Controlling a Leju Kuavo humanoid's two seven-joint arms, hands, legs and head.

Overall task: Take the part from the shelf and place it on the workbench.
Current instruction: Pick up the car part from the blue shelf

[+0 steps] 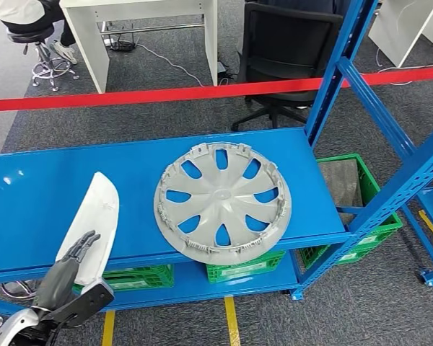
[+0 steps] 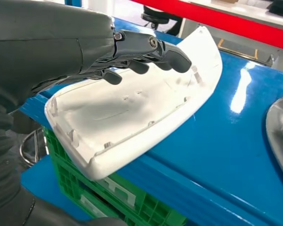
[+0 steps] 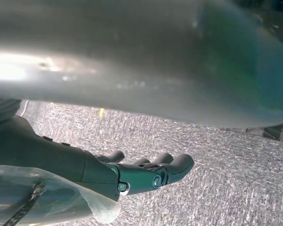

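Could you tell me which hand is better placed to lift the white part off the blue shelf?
The left hand: its fingers already lie over the white cover part at the blue shelf's front edge. The right hand hangs over the grey floor, holding nothing.

Grey carpet (image 1: 165, 115) is laid across the floor, with yellow tape lines (image 1: 232, 321) marked near the front. A blue metal rack (image 1: 366, 94) is set up at the right, and green crates (image 1: 361, 216) are stored beneath it. A red barrier tape (image 1: 149, 95) is stretched across the room. Behind it, a white desk (image 1: 143, 18), a black office chair (image 1: 285, 50) and a stool (image 1: 42, 54) are placed, with cables (image 1: 165, 61) left on the carpet.
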